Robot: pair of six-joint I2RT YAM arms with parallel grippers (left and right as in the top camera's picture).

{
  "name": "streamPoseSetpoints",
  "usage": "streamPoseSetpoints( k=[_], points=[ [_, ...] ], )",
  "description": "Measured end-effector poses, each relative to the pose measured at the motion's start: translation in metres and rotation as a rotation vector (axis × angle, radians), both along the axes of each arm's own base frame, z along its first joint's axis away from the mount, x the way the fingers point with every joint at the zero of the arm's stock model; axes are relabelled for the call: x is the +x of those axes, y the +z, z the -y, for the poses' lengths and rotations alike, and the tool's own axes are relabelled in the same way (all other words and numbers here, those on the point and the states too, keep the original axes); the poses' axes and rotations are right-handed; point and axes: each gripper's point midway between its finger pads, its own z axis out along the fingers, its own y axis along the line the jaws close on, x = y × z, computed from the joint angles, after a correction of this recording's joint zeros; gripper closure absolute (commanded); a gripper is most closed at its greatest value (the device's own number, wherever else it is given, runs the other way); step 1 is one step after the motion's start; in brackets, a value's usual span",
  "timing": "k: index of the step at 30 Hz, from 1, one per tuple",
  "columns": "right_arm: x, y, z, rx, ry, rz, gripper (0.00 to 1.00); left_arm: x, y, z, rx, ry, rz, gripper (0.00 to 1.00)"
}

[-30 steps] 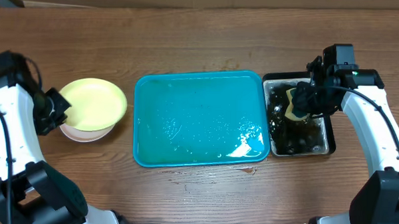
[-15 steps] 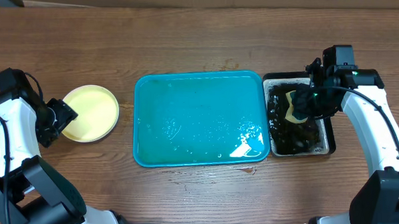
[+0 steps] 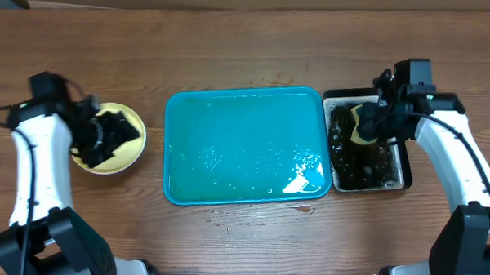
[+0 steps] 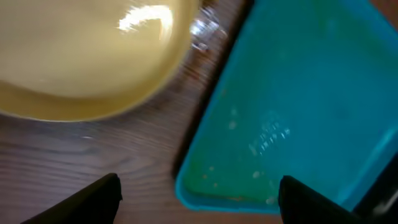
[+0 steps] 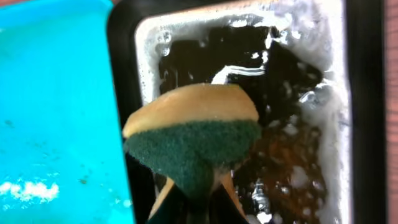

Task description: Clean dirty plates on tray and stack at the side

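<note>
Two sets: left jaws (image 4: 199,186) released, yellow plate (image 4: 81,56) just ahead; right jaws (image 5: 193,199) clenching sponge (image 5: 193,140), black tray (image 5: 364,112) probably just below.

Items by count. 2 trays: 1 turquoise tray (image 3: 246,94) and 1 narrow black tray (image 3: 407,166). 1 sponge (image 3: 361,129), made of 2 layers, 1 green scouring face and 1 yellow foam back. 1 plate can be counted, the pale yellow plate (image 3: 136,125); whether any others lie stacked beneath it cannot be told. 2 robot arms, each ending in 1 gripper, so 2 in all: the left gripper (image 3: 114,134) and the right gripper (image 3: 374,126). 1 wooden table (image 3: 232,47).
</note>
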Motion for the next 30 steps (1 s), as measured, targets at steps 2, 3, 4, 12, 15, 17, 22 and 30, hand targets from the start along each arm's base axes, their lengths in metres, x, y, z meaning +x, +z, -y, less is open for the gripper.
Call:
streamPoseSetpoints(
  k=[2,3,4,12,15,17,22,30],
  points=[
    [-0.005,-0.015,-0.002,-0.008,0.028,-0.001,0.88,-0.002,0.000,0.024,-0.014,-0.096,-0.010,0.00],
    [-0.007,-0.025,-0.003,-0.013,0.038,-0.001,0.88,-0.003,0.000,0.035,-0.019,-0.138,-0.014,0.00],
    [-0.009,-0.033,-0.003,-0.019,0.045,0.000,0.88,-0.004,0.001,0.046,-0.024,-0.181,-0.016,0.00],
    [-0.027,-0.086,-0.003,-0.024,0.061,-0.078,0.86,-0.010,0.001,0.096,-0.030,-0.354,-0.024,0.00],
    [-0.027,-0.087,-0.003,-0.022,0.063,-0.082,0.87,-0.011,0.001,0.103,-0.030,-0.379,-0.025,0.00],
    [-0.029,-0.086,-0.003,-0.018,0.058,-0.095,0.88,-0.012,0.001,0.105,-0.031,-0.384,-0.027,0.00],
    [-0.046,-0.075,-0.003,-0.014,0.050,-0.218,0.89,-0.014,0.001,0.105,-0.036,-0.382,-0.037,0.00],
    [-0.010,0.011,-0.009,0.013,0.054,-0.193,0.94,-0.017,0.001,0.105,-0.039,-0.382,-0.048,0.00]
  ],
)
